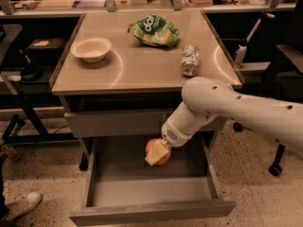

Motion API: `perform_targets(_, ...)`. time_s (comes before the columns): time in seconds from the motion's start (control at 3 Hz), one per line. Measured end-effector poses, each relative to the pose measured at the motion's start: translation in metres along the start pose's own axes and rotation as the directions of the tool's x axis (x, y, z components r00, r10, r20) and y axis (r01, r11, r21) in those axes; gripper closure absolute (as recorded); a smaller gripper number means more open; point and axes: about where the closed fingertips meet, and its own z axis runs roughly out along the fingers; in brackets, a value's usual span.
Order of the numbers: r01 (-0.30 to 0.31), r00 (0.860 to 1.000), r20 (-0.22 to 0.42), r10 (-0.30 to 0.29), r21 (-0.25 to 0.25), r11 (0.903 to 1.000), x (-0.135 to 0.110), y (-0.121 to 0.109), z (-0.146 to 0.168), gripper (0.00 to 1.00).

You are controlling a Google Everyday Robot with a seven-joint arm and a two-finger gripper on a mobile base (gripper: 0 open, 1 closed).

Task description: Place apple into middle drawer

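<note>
The red-orange apple (157,153) is held in my gripper (157,152), just above the inside of the open middle drawer (151,191). The drawer is pulled out toward the camera, wide and shallow with a smooth grey floor. My white arm (227,109) reaches in from the right and angles down over the drawer's back half. The gripper's pale fingers (155,156) are closed around the apple, which hangs slightly right of the drawer's centre.
On the tabletop (137,63) stand a white bowl (91,48) at the left, a green chip bag (154,30) at the back and a drink can (190,60) lying on the right. An office chair (284,70) stands at the right; a shoe (21,205) shows at lower left.
</note>
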Motion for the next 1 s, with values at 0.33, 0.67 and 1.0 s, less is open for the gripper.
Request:
perform_targets(0.33, -0.045, 0.999, 0.008, 0.045, -0.075, 0.9962, 0.010, -0.002, 0.041, 1.00)
perform_targets(0.67, -0.122, 0.991, 0.036, 0.128, -0.139, 0.9827, 0.019, -0.017, 0.100, 1.00)
perform_targets(1.0, -0.186, 0.979, 0.051, 0.200, -0.192, 0.9635, 0.031, -0.030, 0.149, 1.00)
